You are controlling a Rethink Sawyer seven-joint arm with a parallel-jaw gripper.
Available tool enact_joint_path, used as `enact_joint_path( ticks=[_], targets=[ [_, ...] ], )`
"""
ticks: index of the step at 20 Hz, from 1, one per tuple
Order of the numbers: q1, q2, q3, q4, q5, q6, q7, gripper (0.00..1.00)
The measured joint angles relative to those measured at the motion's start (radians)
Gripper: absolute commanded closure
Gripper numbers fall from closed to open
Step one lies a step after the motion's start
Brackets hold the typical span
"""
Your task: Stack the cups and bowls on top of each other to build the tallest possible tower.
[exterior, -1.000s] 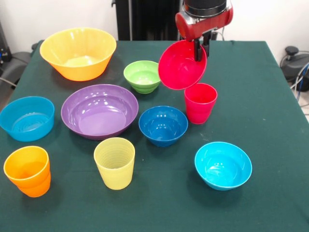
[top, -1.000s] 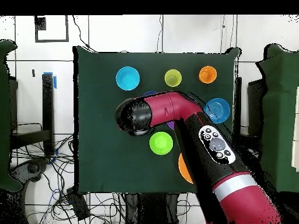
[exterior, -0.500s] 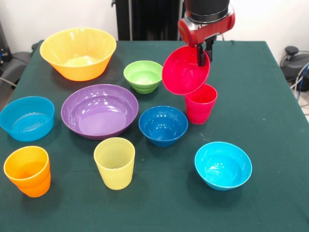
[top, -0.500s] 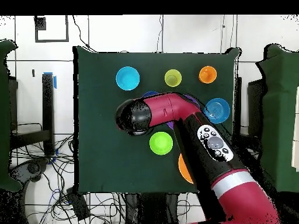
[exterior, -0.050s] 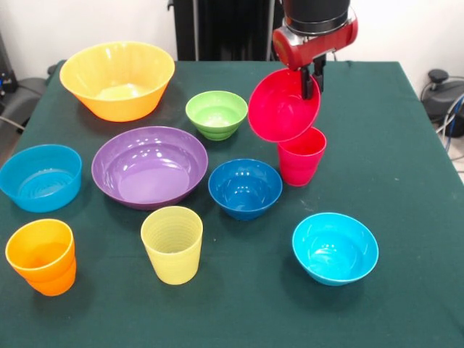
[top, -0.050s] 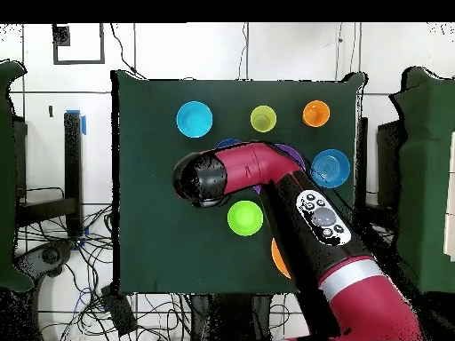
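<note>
In the front view my gripper (exterior, -0.050s: pixel 310 80) is shut on the rim of the red bowl (exterior, -0.050s: pixel 283 105). The bowl hangs tilted with its opening facing the camera, just above and left of the red cup (exterior, -0.050s: pixel 301 156), which stands upright on the table. Elsewhere on the cloth stand the pale yellow cup (exterior, -0.050s: pixel 172 243), the orange cup (exterior, -0.050s: pixel 42 256), the dark blue bowl (exterior, -0.050s: pixel 245 188), the cyan bowl (exterior, -0.050s: pixel 335 248), the purple bowl (exterior, -0.050s: pixel 149 166), the lime green bowl (exterior, -0.050s: pixel 216 114), the yellow-orange bowl (exterior, -0.050s: pixel 117 78) and the light blue bowl (exterior, -0.050s: pixel 39 176). Overhead, the arm (top, -0.050s: pixel 267 173) hides the red bowl and red cup.
The green tablecloth (exterior, -0.050s: pixel 406 181) has open room along its right side. In the overhead view the cyan bowl (top, -0.050s: pixel 194 119), yellow cup (top, -0.050s: pixel 263 118), orange cup (top, -0.050s: pixel 315 113), light blue bowl (top, -0.050s: pixel 331 168) and green bowl (top, -0.050s: pixel 245 218) show around the arm.
The gripper has carried the tilted red bowl a little down and to the right in the front view, closer over the red cup. Nothing else has moved.
</note>
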Motion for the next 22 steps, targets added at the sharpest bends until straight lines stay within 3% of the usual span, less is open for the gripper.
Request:
enact_joint_path(
  ticks=[22],
  targets=[
    [0.009, 0.024, 0.000, 0.004, 0.000, -0.075, 0.000, 1.00]
  ],
)
